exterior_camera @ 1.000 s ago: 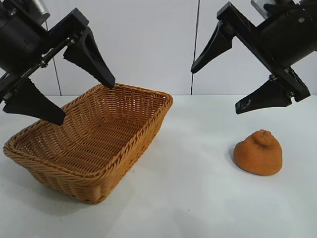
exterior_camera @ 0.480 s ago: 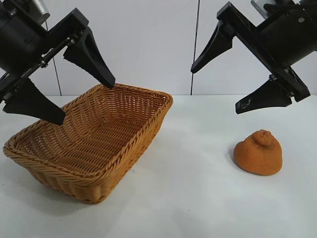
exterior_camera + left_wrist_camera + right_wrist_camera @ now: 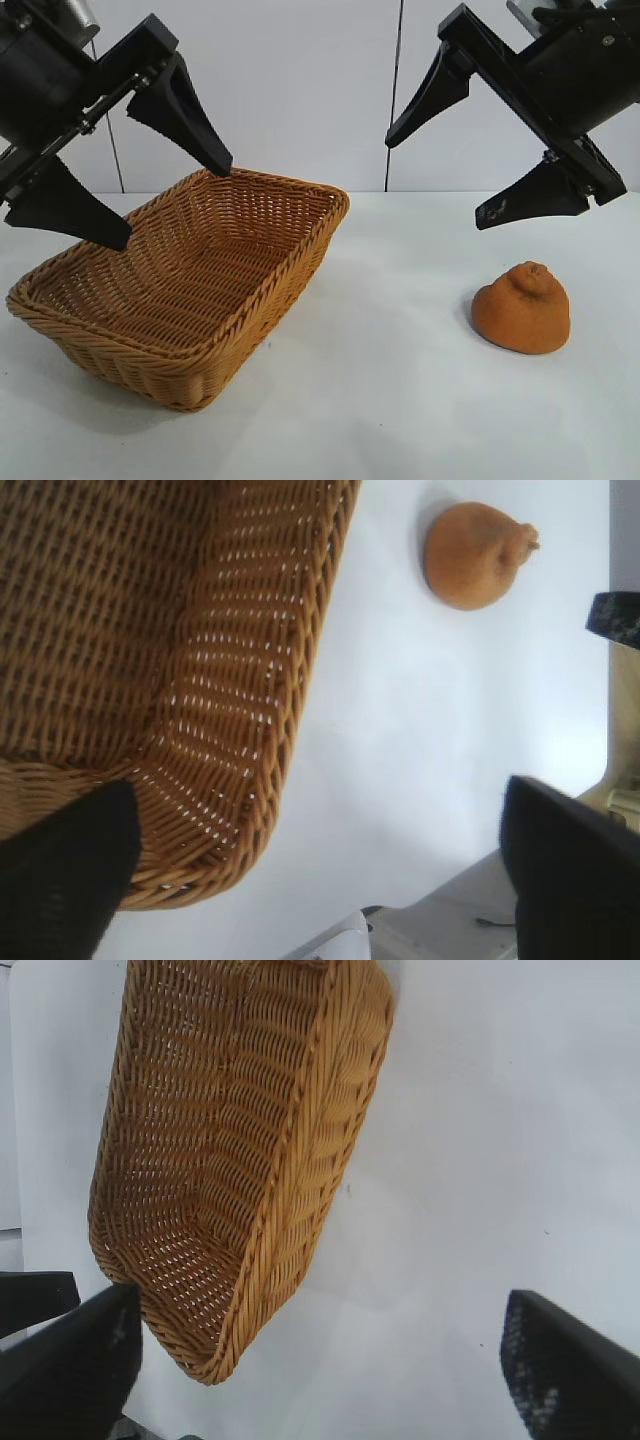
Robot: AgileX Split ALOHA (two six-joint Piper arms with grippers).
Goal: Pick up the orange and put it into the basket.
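The orange, a dull orange-brown dome with a knobby bump on top, rests on the white table at the right; the left wrist view shows the orange too, and the right wrist view does not. The basket of tan wicker stands at the left with nothing in it, and its rim and woven side show in both wrist views. My right gripper hangs open above and to the left of the orange, well clear of it. My left gripper hangs open over the basket's left end.
White tabletop spreads between basket and orange and in front of both. A pale panelled wall stands behind the table. The left wrist view shows the table's edge and some light-coloured equipment past it.
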